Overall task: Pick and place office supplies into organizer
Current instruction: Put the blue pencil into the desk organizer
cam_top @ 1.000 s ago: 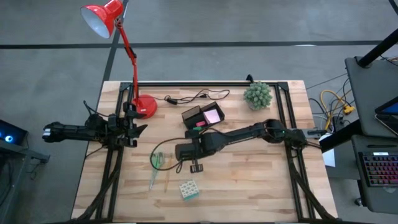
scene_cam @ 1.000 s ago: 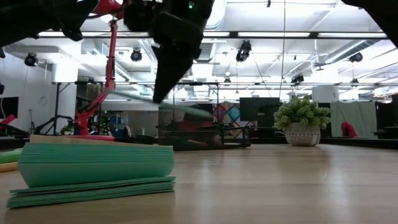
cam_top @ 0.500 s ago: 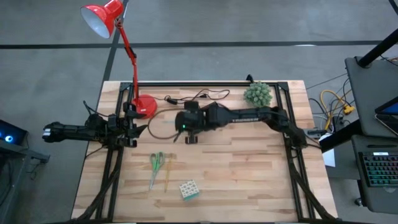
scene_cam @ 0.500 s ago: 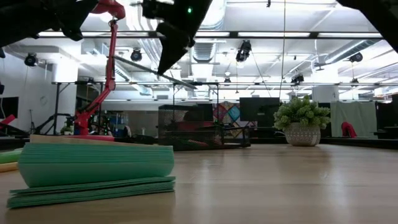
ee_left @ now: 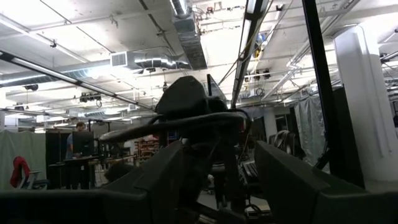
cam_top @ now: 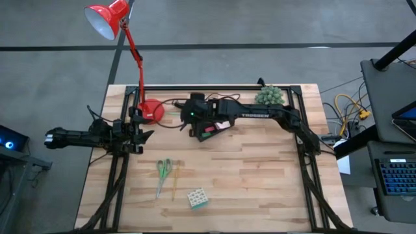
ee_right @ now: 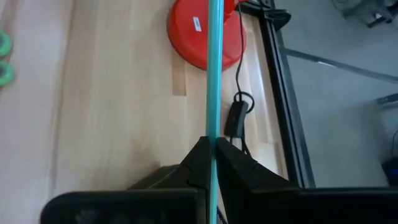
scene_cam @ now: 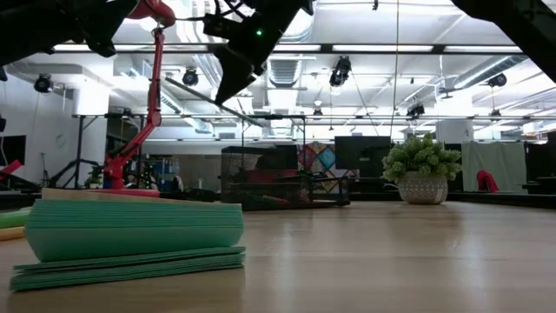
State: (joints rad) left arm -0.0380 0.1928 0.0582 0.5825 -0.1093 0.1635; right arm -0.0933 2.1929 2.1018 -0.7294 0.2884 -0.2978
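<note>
Right gripper [ee_right: 211,152] moved over organizer [cam_top: 209,128], clamping teal pen [ee_right: 215,68]

Thin teal pen [ee_right: 215,74] was clamped between dark fingers, small black two-compartment organizer [cam_top: 209,127] held pink pad [cam_top: 223,123], green-handled scissors [cam_top: 162,173] lay beside yellow pencil [cam_top: 175,183], teal note stack sat near front edge.

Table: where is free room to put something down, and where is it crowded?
Free: the wood right of the teal note stack and below the plant. Crowded: the back, where the right gripper holds the teal pen over the organizer near the lamp base.
</note>
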